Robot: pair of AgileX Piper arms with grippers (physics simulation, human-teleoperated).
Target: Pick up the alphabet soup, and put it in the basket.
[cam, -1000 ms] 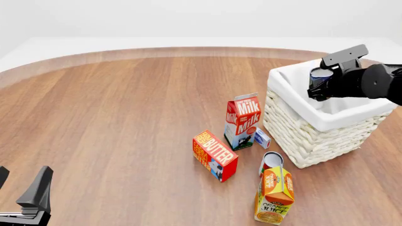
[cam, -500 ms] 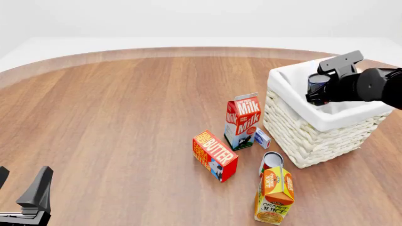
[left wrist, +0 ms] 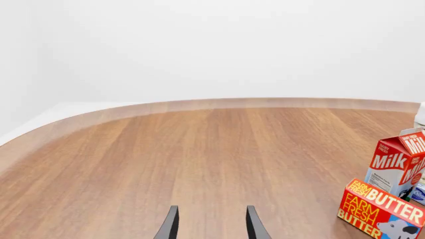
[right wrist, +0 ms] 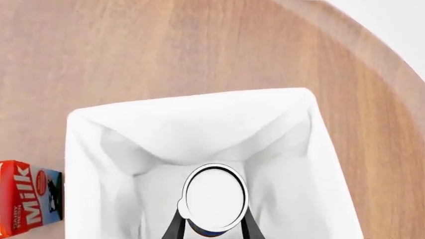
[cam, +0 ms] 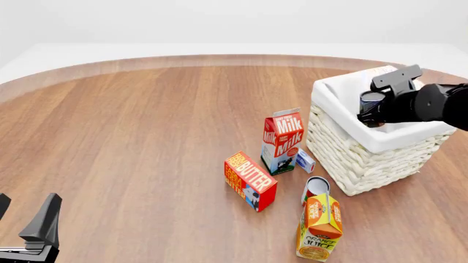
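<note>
Basket (cam: pixel 351 159): your right arm hides part of far rim in front view.

Alphabet soup (right wrist: pixel 216 195): inside basket opening, label mostly hidden, only whitish flat end faces wrist camera; long axis runs along fingers.

Right gripper (cam: pixel 371 108): your jaws clamped on soup.

Left gripper (left wrist: pixel 211 226): cut off at frame edge, jaws apart, nothing between.

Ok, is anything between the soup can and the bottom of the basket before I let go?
Nothing visible. In the right wrist view the alphabet soup sits between the right gripper's fingers, over the open white-lined basket; only bare lining shows around it. The floor directly under the can is hidden.
</note>
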